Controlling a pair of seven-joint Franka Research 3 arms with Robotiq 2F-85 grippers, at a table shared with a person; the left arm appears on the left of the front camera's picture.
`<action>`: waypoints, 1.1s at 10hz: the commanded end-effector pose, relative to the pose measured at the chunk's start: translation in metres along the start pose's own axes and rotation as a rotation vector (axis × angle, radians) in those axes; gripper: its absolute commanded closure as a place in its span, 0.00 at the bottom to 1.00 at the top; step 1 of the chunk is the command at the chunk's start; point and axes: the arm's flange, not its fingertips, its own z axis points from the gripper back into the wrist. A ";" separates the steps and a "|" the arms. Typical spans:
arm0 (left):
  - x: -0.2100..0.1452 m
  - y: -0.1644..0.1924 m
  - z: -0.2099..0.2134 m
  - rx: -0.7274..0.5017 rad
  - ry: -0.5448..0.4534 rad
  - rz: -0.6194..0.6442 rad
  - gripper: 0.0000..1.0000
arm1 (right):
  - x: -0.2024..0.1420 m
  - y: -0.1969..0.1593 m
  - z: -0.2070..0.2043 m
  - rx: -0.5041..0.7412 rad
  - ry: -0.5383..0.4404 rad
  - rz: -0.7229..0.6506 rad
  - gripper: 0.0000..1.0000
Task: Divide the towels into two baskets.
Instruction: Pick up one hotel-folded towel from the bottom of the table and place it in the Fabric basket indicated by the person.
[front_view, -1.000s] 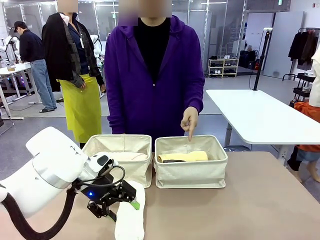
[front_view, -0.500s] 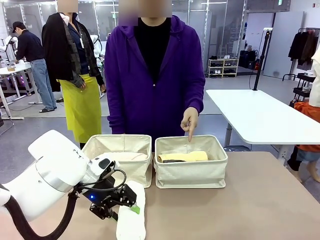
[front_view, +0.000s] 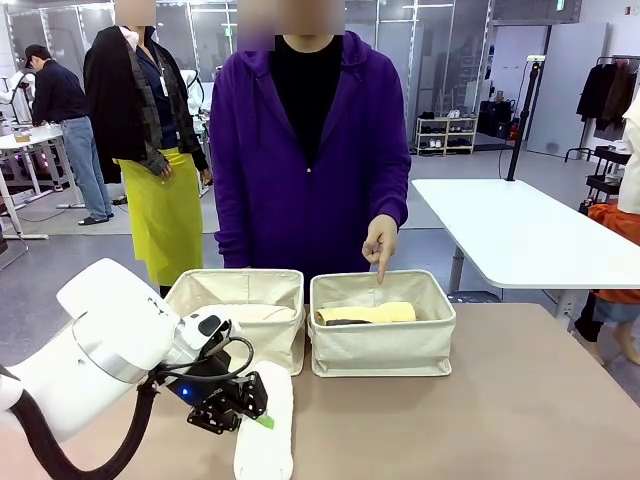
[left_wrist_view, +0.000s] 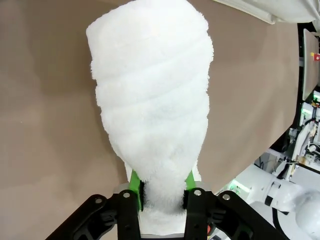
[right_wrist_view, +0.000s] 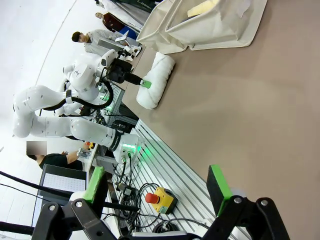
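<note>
Left gripper (front_view: 250, 413) clamped hard across the white towel (front_view: 268, 425) lying on the near table in front of the left basket (front_view: 240, 320), pinching the soft roll narrow for a secure lift, likely toward the right basket (front_view: 382, 325) under the pointing hand (front_view: 379, 242); right gripper (right_wrist_view: 157, 186) spread wide, idle.

no legible text, no labels or brands — no readable signs
</note>
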 end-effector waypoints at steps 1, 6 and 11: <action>-0.024 0.006 0.003 -0.018 -0.036 -0.019 0.91 | 0.000 0.004 0.001 0.006 -0.012 0.005 0.00; -0.046 -0.060 0.089 -0.010 -0.003 -0.498 0.91 | 0.000 0.004 0.001 0.006 -0.012 0.005 0.00; -0.047 -0.097 0.111 0.040 0.036 -0.696 0.91 | 0.000 0.004 0.001 0.006 -0.012 0.005 0.00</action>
